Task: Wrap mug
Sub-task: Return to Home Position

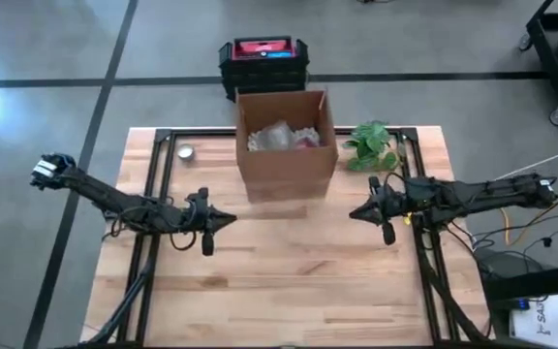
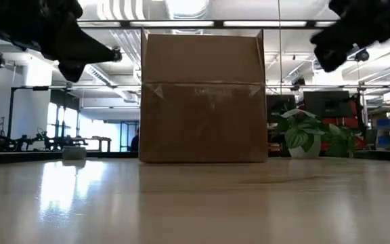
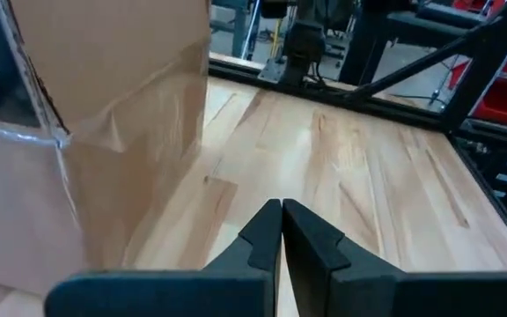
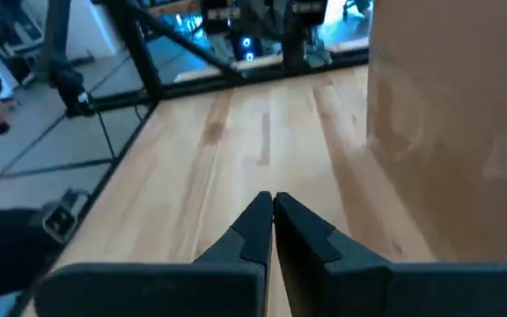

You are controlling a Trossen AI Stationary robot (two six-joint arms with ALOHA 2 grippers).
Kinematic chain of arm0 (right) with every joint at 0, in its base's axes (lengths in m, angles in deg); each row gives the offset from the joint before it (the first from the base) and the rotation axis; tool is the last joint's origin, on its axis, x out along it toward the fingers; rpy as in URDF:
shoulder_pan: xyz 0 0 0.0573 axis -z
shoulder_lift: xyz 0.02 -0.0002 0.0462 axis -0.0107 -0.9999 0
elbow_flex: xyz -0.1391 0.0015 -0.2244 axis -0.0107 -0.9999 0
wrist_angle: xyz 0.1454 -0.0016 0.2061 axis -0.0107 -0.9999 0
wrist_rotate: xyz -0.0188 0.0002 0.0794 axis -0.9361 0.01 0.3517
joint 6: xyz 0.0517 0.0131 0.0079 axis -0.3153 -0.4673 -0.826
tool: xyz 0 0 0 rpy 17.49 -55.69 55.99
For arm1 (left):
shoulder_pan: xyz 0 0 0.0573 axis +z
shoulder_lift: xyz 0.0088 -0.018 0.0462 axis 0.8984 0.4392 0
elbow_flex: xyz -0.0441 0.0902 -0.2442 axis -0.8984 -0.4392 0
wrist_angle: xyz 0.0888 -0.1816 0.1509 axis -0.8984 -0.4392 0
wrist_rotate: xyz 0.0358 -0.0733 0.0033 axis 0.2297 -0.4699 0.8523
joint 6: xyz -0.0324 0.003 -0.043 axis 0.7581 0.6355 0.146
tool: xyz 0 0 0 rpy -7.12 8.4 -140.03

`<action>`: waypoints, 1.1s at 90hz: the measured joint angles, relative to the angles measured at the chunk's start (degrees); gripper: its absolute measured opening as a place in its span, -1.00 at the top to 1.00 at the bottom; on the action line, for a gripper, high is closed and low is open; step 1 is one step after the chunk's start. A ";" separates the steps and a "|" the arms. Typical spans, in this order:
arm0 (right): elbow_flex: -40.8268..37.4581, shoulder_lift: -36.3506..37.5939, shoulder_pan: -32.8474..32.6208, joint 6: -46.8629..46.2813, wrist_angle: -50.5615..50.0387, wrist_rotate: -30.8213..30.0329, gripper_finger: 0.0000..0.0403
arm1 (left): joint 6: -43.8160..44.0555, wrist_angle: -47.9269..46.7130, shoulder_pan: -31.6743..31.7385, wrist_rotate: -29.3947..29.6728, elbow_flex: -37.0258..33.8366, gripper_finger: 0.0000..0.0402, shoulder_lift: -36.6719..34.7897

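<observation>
An open cardboard box (image 1: 287, 141) stands on the wooden table at the far middle, with crumpled paper (image 1: 277, 137) and something pink inside. The mug itself is hidden or out of view. My left gripper (image 1: 231, 220) hovers shut above the table, left of the box and nearer the front. My right gripper (image 1: 354, 212) hovers shut to the box's right, pointing toward the left one. In the wrist views, the left gripper (image 3: 282, 211) and the right gripper (image 4: 272, 204) hold nothing.
A small potted plant (image 1: 373, 145) stands right of the box. A small round tin (image 1: 186, 152) lies at the far left. A black and red crate (image 1: 263, 60) sits on the floor behind the table. Bare wood (image 1: 289, 281) spreads between the arms and the near edge.
</observation>
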State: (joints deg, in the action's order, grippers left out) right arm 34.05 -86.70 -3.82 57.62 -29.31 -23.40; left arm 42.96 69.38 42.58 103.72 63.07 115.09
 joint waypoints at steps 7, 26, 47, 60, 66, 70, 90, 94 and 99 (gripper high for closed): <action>-5.37 3.40 0.31 0.59 5.79 -2.09 1.00 | 0.00 0.64 0.00 -0.04 -0.28 1.00 0.26; -13.75 13.64 0.24 4.71 13.12 -1.88 1.00 | 0.42 2.54 0.01 -1.04 -0.34 1.00 0.78; -16.15 23.20 0.24 4.86 4.65 -2.73 1.00 | -2.25 6.98 1.30 -5.20 -1.70 1.00 0.72; -16.15 27.36 0.24 5.95 1.70 -4.55 1.00 | -5.78 20.32 7.52 -20.39 -6.39 1.00 0.94; -16.15 28.41 0.24 7.10 1.63 -4.68 1.00 | -5.60 26.32 12.26 -27.44 -9.30 1.00 1.31; -16.15 28.48 0.24 7.73 1.63 -4.70 1.00 | -5.06 29.39 15.31 -30.73 -11.07 1.00 1.60; -16.15 25.32 0.24 6.72 1.48 -4.65 1.00 | -4.13 38.65 24.14 -34.47 -17.65 1.00 0.98; -16.15 24.37 0.24 6.35 1.45 -4.66 1.00 | -4.15 37.88 24.48 -34.53 -17.83 1.00 0.68; -16.15 23.51 0.24 6.35 1.43 -4.66 1.00 | -4.22 35.53 24.50 -34.88 -17.79 1.00 -0.41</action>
State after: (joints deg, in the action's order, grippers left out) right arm 17.90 -63.18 -3.58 63.96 -27.88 -28.06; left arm 38.73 104.91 67.08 68.84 45.28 114.68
